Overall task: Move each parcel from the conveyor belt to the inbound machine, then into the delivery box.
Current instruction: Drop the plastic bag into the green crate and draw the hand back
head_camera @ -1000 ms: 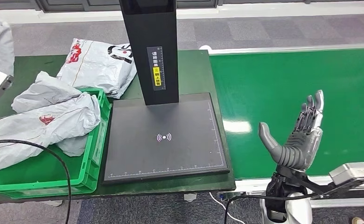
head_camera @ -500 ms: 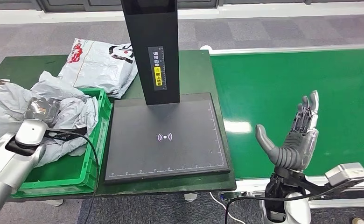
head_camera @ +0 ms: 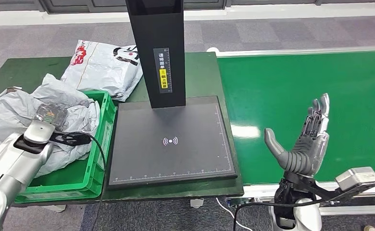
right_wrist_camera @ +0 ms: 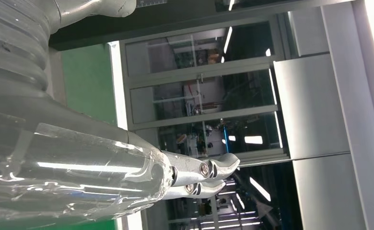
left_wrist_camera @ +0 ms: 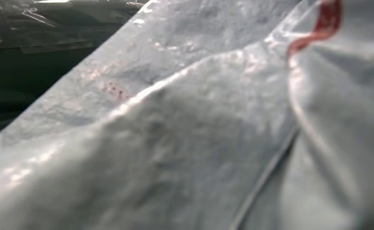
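Crumpled grey parcels (head_camera: 12, 108) lie heaped in the green delivery box (head_camera: 106, 130) and spill over its left side. My left hand (head_camera: 50, 114) lies on top of that heap; its fingers are hidden, so a grip cannot be made out. The left wrist view looks straight onto grey parcel film (left_wrist_camera: 175, 143) with a red mark. My right hand (head_camera: 305, 142) stands upright and open over the near edge of the green conveyor belt (head_camera: 291, 82), holding nothing; the right wrist view shows its fingers (right_wrist_camera: 209, 177) spread in the air. The black inbound machine plate (head_camera: 171, 163) is bare.
The machine's black column (head_camera: 159, 48) rises from the back of the plate. A white parcel with red and black print (head_camera: 104, 65) lies on the green table behind the box. A black cable (head_camera: 96, 159) runs over the box's front.
My left arm has come in from the lower left onto the grey parcels, and the heap has shifted left and bunched up. The right hand has barely moved.
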